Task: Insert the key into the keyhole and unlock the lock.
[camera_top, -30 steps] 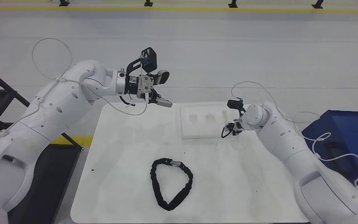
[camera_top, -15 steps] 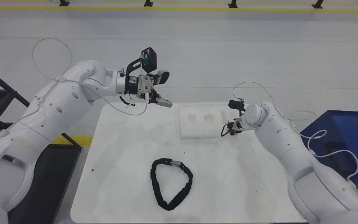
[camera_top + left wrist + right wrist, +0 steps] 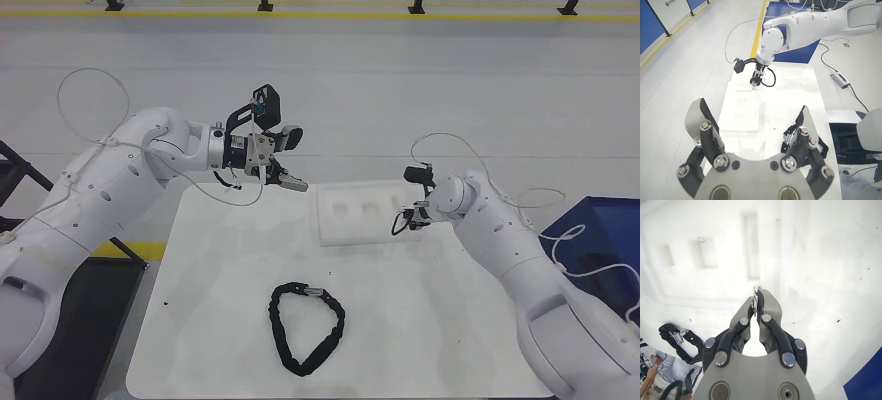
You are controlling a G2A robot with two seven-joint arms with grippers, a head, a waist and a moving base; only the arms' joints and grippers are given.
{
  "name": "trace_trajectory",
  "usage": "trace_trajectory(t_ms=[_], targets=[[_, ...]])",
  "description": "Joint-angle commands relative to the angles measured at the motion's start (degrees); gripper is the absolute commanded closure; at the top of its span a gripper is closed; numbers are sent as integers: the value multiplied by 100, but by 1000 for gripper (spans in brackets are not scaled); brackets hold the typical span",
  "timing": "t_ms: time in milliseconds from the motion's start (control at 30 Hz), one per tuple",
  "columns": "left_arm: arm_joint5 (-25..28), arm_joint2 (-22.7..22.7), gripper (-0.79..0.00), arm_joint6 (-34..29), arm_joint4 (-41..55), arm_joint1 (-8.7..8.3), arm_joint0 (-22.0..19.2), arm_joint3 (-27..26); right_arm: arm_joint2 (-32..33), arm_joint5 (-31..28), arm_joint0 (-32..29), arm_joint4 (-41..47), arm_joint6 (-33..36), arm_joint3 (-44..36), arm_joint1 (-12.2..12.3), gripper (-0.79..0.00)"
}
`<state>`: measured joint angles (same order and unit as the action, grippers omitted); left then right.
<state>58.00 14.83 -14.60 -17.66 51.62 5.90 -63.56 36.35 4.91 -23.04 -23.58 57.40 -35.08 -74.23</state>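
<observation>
Right wrist view: my right end effector (image 3: 755, 294) is clenched on the key (image 3: 754, 302) by its head, just above the foam block (image 3: 696, 289), probably to leave the blade free for the keyhole. The lock (image 3: 680, 337) lies apart from the block; my left end effector (image 3: 753, 104) hangs released near the block.

Chain lock (image 3: 290, 290) on the table (image 3: 200, 300) front-centre, foam tray (image 3: 340, 236) behind it near the far edge.
</observation>
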Motion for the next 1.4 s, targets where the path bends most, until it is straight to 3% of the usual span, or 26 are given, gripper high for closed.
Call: trace_trajectory(t_ms=[0,167,533,733,900,1367], targets=[[0,0,-785,0,0,0,0,0,90,-16,-91,-27,44,-295,73,0],[0,0,-785,0,0,0,0,0,505,-379,-439,-4,205,-1144,357,0],[0,0,-785,0,0,0,0,0,2183,-2364,-1804,951,290,-2842,1079,0],[0,0,-785,0,0,0,0,0,3056,-3302,-2547,1929,285,-3346,1326,0],[0,0,-785,0,0,0,0,0,3641,-4300,-3107,3339,273,-3282,1438,0],[-175,-1,-785,-185,-197,-5,43,-117,3886,-4478,-3340,3765,27,-3220,1486,0]])
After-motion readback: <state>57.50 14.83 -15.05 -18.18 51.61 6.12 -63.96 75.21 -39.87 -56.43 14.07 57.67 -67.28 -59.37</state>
